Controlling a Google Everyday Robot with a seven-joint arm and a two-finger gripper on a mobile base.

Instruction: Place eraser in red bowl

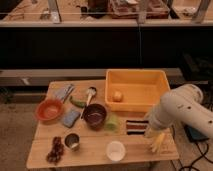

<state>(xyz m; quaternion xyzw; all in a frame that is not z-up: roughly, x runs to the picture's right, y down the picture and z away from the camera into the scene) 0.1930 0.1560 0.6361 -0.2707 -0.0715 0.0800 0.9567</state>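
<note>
The eraser [135, 126], a small flat block with black, reddish and pale stripes, is up off the wooden table [95, 152] at my gripper. The red bowl [49, 110] stands at the table's left side, with nothing in it that I can see. My gripper [149, 128] is at the lower end of the white arm [181, 109], well above the table right beside the eraser's right end. The arm's bulk hides how it sits against the eraser.
A yellow bin [138, 89] holds a small round fruit [117, 96]. On the table are a dark brown bowl [94, 115], blue-grey pad [70, 118], green item [111, 123], white cup [115, 150], metal cup [72, 141], grapes [56, 149], spoon [90, 92] and a yellow item [157, 142].
</note>
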